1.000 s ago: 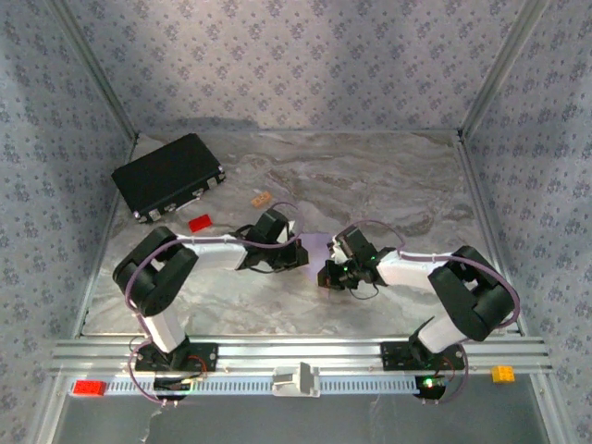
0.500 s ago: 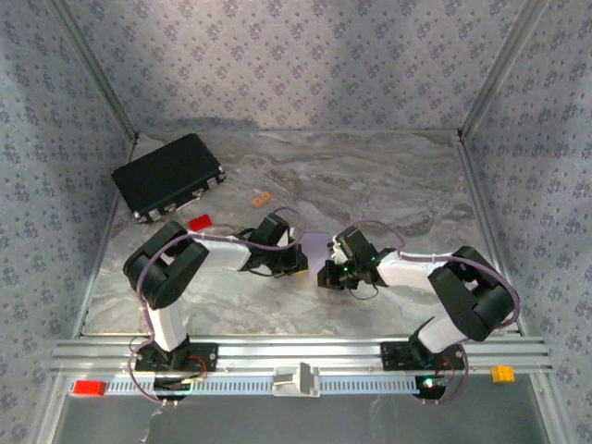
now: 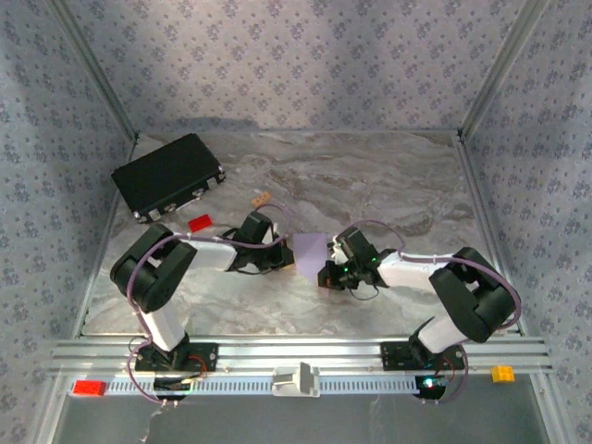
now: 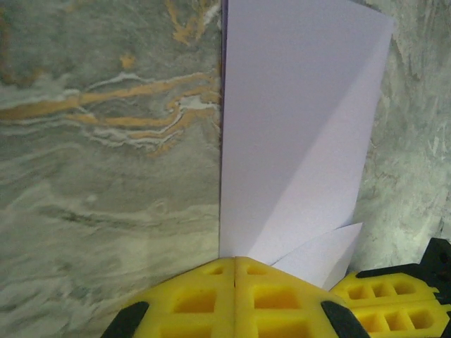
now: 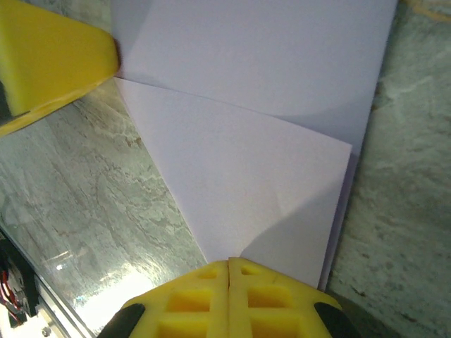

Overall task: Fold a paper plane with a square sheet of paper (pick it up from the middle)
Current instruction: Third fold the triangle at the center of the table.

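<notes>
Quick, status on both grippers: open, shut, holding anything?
Left gripper: closed, empty, at one edge of the partly folded lilac paper.
Right gripper: closed, pinching another edge of it.

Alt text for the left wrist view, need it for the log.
Partly folded lilac sheet of paper with diagonal creases over a grey marbled table, its near tip at the left hand's shut, empty yellow fingers at the bottom edge. A second yellow finger sits at bottom right.
</notes>
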Robot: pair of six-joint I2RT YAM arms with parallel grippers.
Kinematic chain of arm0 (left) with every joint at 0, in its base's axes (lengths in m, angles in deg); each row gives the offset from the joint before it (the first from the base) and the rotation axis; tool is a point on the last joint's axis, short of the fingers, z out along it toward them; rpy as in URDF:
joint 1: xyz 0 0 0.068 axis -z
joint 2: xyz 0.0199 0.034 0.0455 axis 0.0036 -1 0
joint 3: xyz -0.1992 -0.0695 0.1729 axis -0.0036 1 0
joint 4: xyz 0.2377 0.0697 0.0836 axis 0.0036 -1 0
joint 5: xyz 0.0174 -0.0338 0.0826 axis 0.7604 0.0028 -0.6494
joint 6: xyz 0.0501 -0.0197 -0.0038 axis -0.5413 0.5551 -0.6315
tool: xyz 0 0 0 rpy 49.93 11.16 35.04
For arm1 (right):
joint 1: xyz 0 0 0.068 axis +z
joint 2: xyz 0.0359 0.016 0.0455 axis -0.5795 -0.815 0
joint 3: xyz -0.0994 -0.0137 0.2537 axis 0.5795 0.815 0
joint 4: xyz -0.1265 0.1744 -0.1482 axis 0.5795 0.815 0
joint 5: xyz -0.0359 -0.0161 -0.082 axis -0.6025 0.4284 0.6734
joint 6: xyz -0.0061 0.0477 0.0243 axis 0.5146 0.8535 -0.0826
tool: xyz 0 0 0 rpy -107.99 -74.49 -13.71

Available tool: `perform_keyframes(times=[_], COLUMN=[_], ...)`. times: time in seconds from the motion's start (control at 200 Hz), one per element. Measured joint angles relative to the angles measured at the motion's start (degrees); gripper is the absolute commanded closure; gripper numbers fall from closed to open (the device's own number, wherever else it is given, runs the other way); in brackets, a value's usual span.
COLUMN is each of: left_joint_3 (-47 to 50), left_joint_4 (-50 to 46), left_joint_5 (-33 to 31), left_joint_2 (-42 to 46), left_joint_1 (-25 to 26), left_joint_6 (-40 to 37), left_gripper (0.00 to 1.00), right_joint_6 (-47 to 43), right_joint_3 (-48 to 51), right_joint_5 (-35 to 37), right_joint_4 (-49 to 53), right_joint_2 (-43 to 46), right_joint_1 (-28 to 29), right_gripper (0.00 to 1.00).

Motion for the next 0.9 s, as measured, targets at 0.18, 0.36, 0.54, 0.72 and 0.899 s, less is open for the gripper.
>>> perform_keyframes(times=[0.18,0.36,0.54,0.72,0.899], left_joint_3=[2.21,3.93,4.76,6.40,7.04], left_joint_4=[0.15,0.09,-0.07,-0.11,-0.33], left_joint_5=[-2.43,-5.57,-8.68,-11.06,-11.96], left_joint_2=[3.74,9.60,14.51,17.94,18.86], left_joint_1=[-0.04,-0.04,-0.04,-0.24,-0.68], left_joint_6=[-0.20,-1.51,-3.26,-4.26,-4.55], left_gripper=[0.98,0.88,0.81,0.78,0.76], right_joint_6=[-2.32,-4.48,-3.32,-1.66,-0.83], right_joint_3=[-0.07,-1.03,-0.04,2.40,2.51], right_joint_5=[1.86,7.17,11.52,12.00,10.43], right_joint_4=[3.30,7.19,8.39,7.15,4.48], right_joint_2=[4.17,11.63,16.98,19.69,16.63], right_joint_1=[-0.02,-0.74,-3.52,-4.68,-4.94], right_gripper=[0.85,0.76,0.66,0.65,0.67])
